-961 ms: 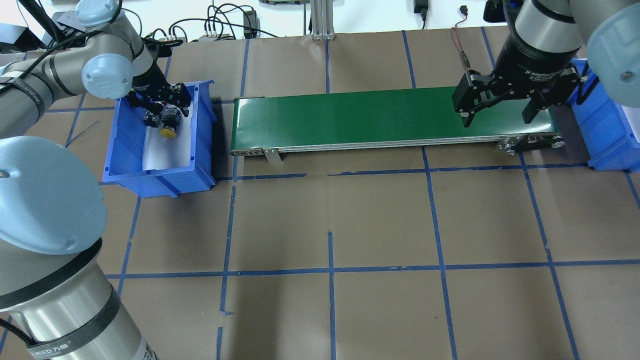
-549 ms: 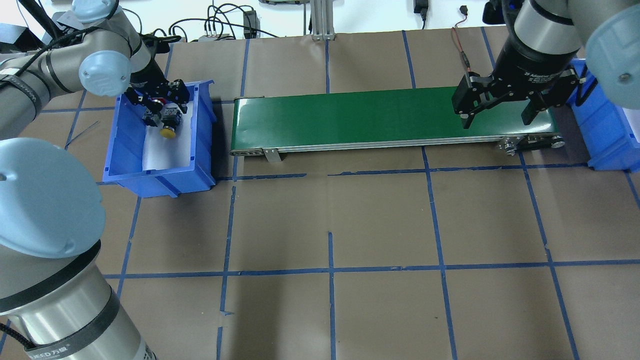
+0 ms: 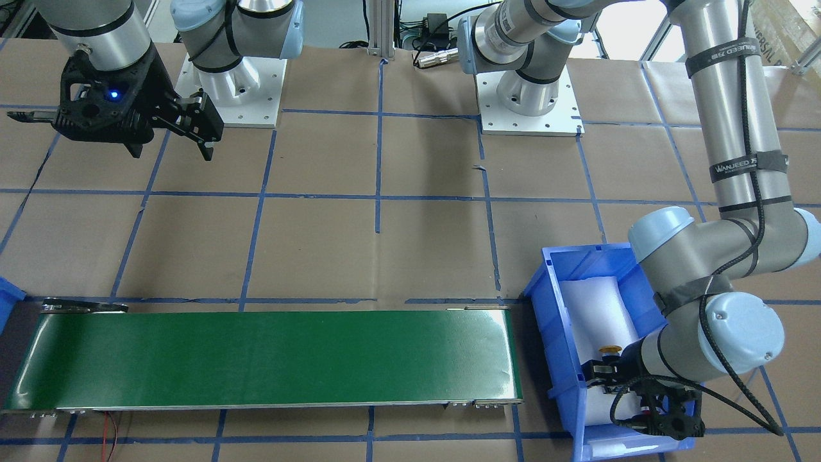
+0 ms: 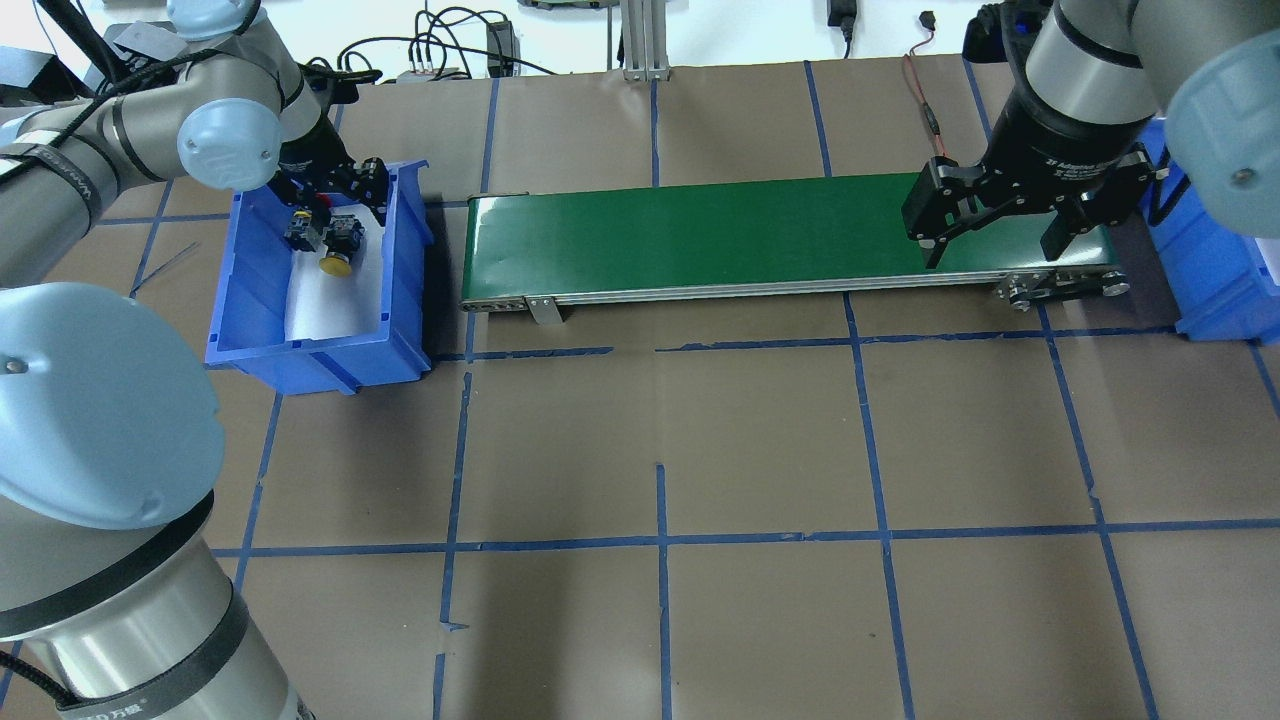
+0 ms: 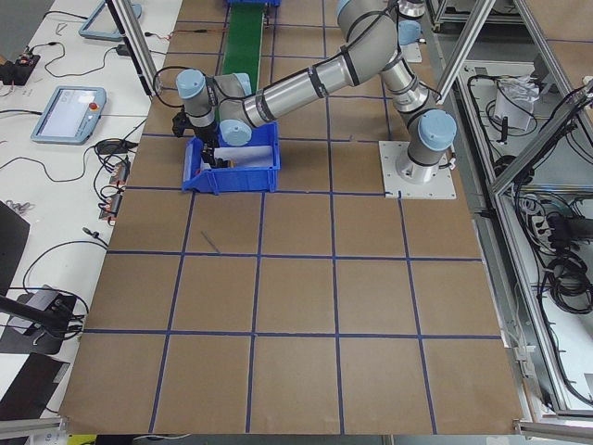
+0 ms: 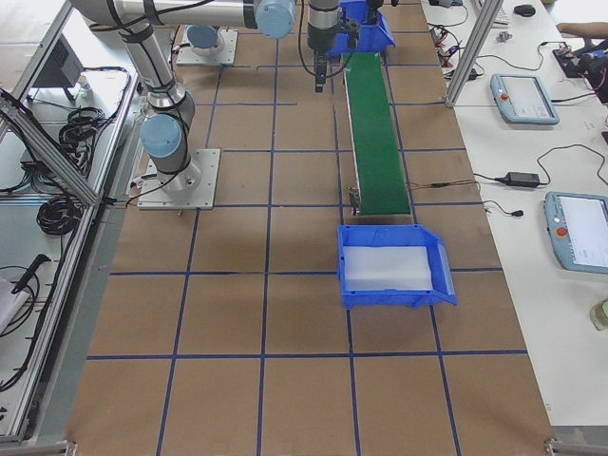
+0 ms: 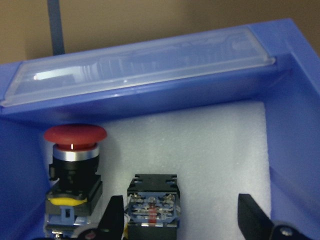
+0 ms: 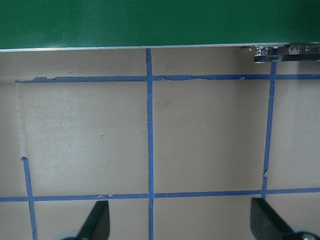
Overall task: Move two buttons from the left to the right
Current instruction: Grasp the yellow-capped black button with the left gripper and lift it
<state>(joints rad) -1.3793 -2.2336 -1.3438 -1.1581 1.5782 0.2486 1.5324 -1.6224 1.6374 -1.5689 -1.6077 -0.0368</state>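
Two buttons lie on white foam in the left blue bin [image 4: 250,300]. The yellow button [image 4: 336,262] has its cap toward the near side; in the left wrist view its black switch block [image 7: 150,200] sits between my fingers, near the left one. The red button [image 7: 75,137] stands left of it, its dark block [image 4: 301,231] showing in the overhead view. My left gripper [image 4: 335,193] [image 7: 182,220] hangs open at the bin's far end, holding nothing. My right gripper [image 4: 995,245] [image 8: 181,222] is open and empty above the right end of the belt's near edge.
A green conveyor belt [image 4: 700,235] runs between the left bin and a second blue bin [image 4: 1210,260] [image 6: 394,266] lined with white foam. Brown paper with blue tape lines covers the table [image 4: 660,450]. Cables lie along the far edge.
My left gripper has shifted slightly over the buttons. The right gripper has drifted slightly toward the belt's near edge.
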